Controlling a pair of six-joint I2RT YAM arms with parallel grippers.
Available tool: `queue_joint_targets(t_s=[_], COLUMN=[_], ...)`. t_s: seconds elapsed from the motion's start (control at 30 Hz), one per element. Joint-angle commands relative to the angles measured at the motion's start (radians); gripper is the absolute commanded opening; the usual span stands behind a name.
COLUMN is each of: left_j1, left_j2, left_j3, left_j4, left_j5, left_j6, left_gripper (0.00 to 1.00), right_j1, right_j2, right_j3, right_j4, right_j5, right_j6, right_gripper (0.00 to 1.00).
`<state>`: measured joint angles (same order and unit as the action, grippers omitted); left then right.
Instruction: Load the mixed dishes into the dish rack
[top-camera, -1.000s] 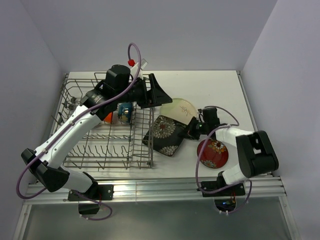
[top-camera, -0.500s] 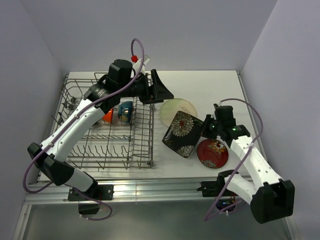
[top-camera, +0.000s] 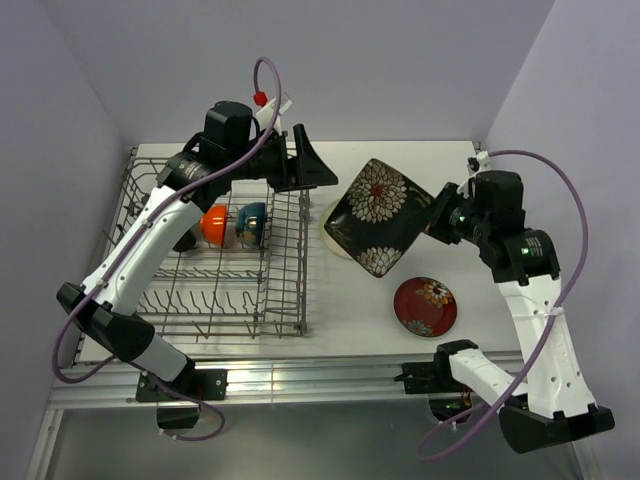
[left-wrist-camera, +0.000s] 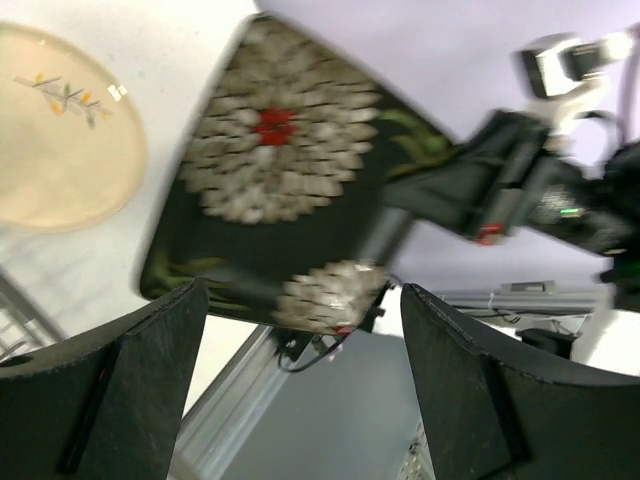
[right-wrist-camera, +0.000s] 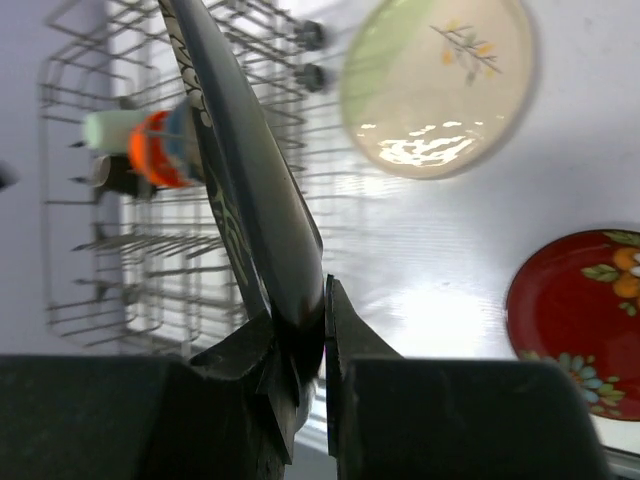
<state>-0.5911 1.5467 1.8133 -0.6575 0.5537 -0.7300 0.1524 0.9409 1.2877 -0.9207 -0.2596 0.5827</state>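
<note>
My right gripper (top-camera: 436, 215) is shut on the edge of the black square floral plate (top-camera: 382, 214) and holds it tilted in the air over the table; in the right wrist view the plate (right-wrist-camera: 250, 190) is edge-on between the jaws. My left gripper (top-camera: 318, 170) is open and empty, just left of the plate, which also shows in the left wrist view (left-wrist-camera: 280, 190). The pale green-cream plate (right-wrist-camera: 435, 85) lies on the table under it. The red floral plate (top-camera: 425, 305) lies at front right. The dish rack (top-camera: 205, 255) holds an orange bowl (top-camera: 214, 224) and a dark blue bowl (top-camera: 250, 224).
The rack fills the left half of the white table (top-camera: 430, 165). Walls close in at the back and both sides. A metal rail (top-camera: 330, 375) runs along the near edge by the arm bases.
My right gripper has lifted the black square plate off the table and carried it up and back. The left gripper has stayed open by the rack's right side, shifting slightly.
</note>
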Motion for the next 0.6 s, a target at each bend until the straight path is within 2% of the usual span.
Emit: queue_joint_targets(t_s=[0.0, 0.13, 0.2, 0.33, 0.57], left_j1=[0.033, 0.045, 0.045, 0.047, 0.047], left_j2=[-0.074, -0.127, -0.154, -0.22, -0.281], left_j3=[-0.043, -0.078, -0.12, -0.21, -0.315], left_j4=[0.022, 0.006, 0.016, 0.087, 0.162], left_j5=[0.093, 0.115, 0.161, 0.313, 0.445], left_j6=[0.093, 0.196, 0.244, 0.233, 0.147], left_gripper=[0.84, 0.88, 0.9, 0.9, 0.89], right_j1=[-0.007, -0.007, -0.007, -0.007, -0.007], right_j2=[-0.005, -0.01, -0.01, -0.01, 0.006], right_j3=[0.154, 0.199, 0.191, 0.183, 0.173], right_j4=[-0.013, -0.023, -0.007, 0.04, 0.108], right_j5=[-0.147, -0.303, -0.432, -0.555, -0.665], right_j6=[0.058, 0.107, 0.141, 0.172, 0.203], right_gripper=[0.0, 0.0, 0.0, 0.0, 0.0])
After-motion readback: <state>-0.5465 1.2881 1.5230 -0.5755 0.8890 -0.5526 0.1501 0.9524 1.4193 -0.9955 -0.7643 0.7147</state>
